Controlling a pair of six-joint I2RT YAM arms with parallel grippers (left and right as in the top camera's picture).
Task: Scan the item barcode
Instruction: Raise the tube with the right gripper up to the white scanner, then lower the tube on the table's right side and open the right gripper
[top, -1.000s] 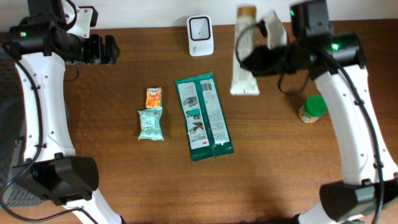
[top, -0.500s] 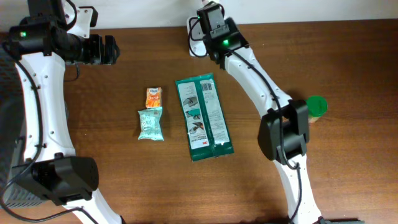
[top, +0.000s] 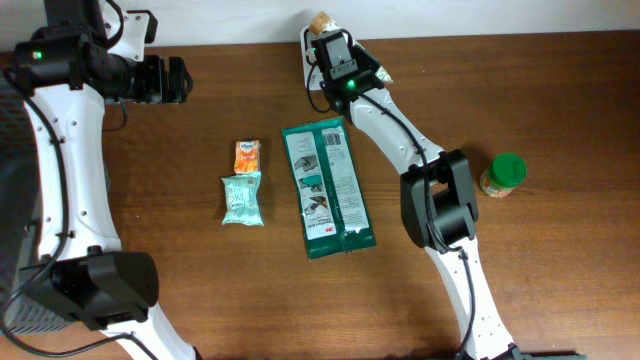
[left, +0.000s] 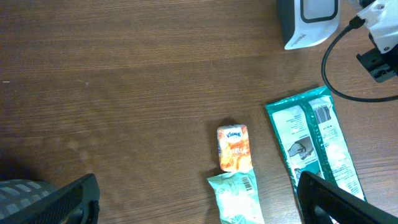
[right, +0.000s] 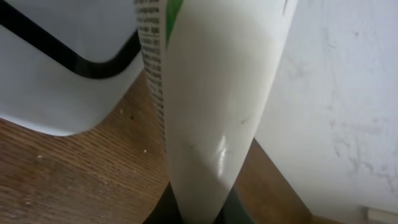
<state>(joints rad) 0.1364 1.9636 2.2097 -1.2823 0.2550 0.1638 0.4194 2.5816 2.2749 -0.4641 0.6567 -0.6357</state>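
Beside scanner (right: 56, 68), right jaws tight on white tube (right: 211, 124); left jaws wide apart.

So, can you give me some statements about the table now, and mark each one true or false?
1. The right gripper holds a white tube close to the scanner. True.
2. The left gripper is shut on the orange packet. False: it is open and empty, and the packet lies on the table.
3. The green pack lies flat on the table, and no gripper touches it. True.
4. The jar has a red lid. False: its lid is green.
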